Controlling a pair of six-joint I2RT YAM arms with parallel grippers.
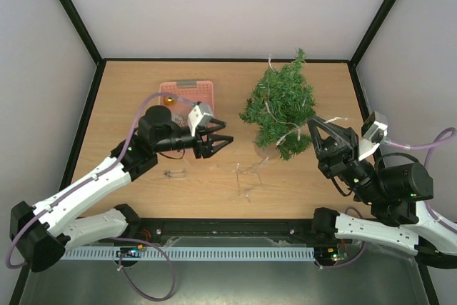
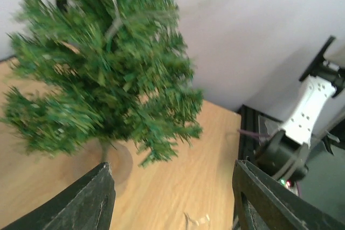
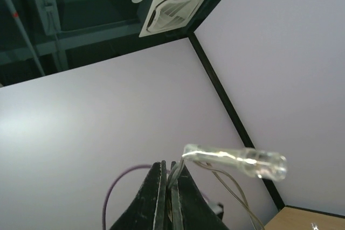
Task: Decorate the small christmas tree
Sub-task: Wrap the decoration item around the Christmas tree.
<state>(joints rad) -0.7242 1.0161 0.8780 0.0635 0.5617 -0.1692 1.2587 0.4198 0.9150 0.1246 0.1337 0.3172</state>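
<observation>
One small christmas tree (image 1: 280, 108) stands near the surface's (image 1: 300, 191) middle. The left hand (image 1: 223, 145) is apart, and the right hand (image 3: 168, 166) is clamped on one light string (image 3: 237, 161).

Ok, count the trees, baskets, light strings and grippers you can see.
small christmas tree: 1
pink basket: 1
light string: 1
Grippers: 2, left gripper open, right gripper shut on the light string
Total: 5

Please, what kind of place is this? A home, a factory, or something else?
Probably a robotics lab test cell: a light wooden tabletop enclosed by white wall panels, two black-and-white robot arms bolted at its near edge, and a square white ceiling air vent overhead.
</observation>
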